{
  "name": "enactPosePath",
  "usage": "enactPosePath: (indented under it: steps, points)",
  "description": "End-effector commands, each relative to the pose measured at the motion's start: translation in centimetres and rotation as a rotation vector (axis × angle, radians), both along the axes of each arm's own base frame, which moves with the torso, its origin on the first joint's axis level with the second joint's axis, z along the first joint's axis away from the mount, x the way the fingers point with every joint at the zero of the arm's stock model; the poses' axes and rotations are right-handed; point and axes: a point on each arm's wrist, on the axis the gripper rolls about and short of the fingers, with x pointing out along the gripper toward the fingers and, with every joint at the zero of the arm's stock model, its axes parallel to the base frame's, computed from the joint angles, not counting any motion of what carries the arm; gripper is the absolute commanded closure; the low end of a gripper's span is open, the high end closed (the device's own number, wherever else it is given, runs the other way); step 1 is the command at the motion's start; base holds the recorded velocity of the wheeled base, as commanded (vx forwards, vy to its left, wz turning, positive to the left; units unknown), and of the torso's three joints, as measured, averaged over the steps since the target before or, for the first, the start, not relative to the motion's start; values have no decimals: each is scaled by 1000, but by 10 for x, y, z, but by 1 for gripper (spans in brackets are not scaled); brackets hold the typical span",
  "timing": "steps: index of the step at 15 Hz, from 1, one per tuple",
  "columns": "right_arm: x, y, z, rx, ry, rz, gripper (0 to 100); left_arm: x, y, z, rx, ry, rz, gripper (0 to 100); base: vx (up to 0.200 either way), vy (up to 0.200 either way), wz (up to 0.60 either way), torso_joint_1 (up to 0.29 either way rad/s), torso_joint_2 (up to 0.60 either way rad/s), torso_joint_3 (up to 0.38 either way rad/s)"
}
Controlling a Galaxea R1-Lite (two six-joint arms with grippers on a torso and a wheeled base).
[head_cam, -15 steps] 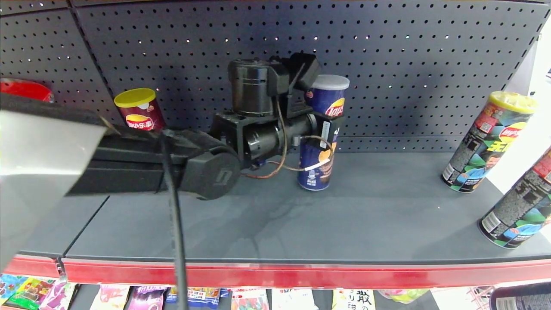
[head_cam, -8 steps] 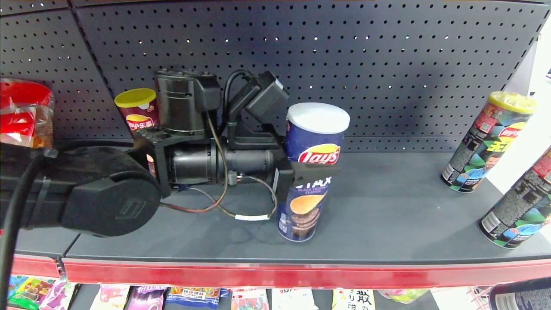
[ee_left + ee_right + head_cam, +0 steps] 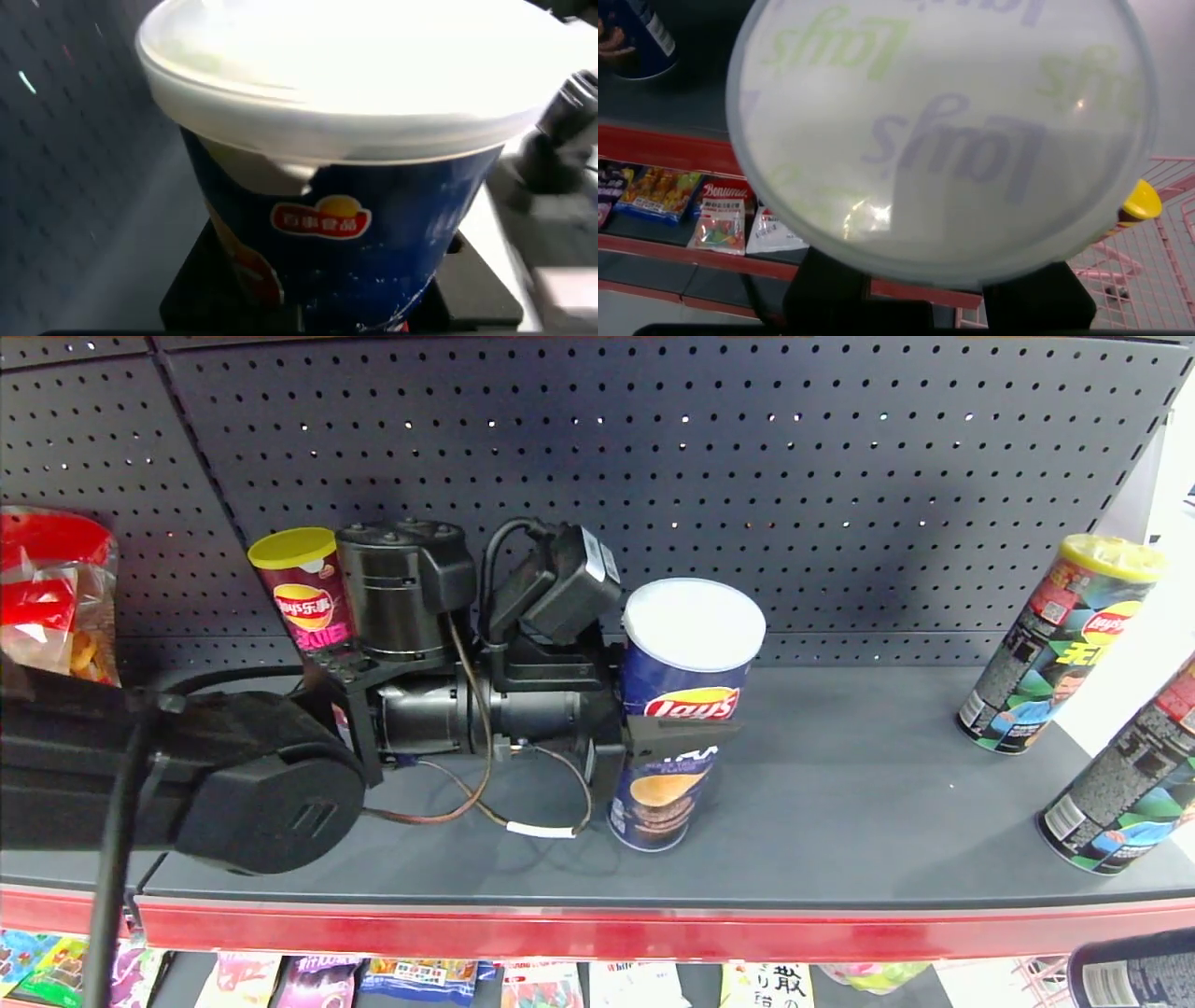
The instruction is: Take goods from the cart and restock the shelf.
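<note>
Blue chip can [image 3: 657, 803], white-lidded, upright at shelf [image 3: 840, 821] front, second can [image 3: 943, 131] clear-lidded

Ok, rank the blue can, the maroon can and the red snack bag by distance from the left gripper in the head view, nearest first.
1. blue can: gripped by the left gripper, mid-shelf.
2. maroon can: at the back of the shelf, off to the left, beyond the arm's wrist.
3. red snack bag: at the far left edge of the shelf.

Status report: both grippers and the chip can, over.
Left gripper shut on blue cardboard chip can with white lid, at dark shelf front. Right gripper shut on second can with clear lid, below shelf edge. Maroon yellow-lidded can behind left arm.
</note>
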Motion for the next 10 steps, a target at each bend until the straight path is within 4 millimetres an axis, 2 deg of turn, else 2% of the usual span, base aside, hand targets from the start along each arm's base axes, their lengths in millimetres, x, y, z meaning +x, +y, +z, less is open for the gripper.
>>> enactPosePath:
  steps: [1, 4, 10]
  points:
    - [0, 0, 2, 0, -4, -2, 100, 11, -16, -24, -18, 11, -14, 100, 0, 0, 0, 0, 0, 0]
    - [0, 0, 3, 0, -5, 0, 100, 0, -28, -17, -77, 78, -22, 100, 0, 0, 0, 0, 0, 0]
    - [0, 0, 3, 0, -4, -2, 100, -29, -2, -21, -31, 137, -24, 100, 0, 0, 0, 0, 0, 0]
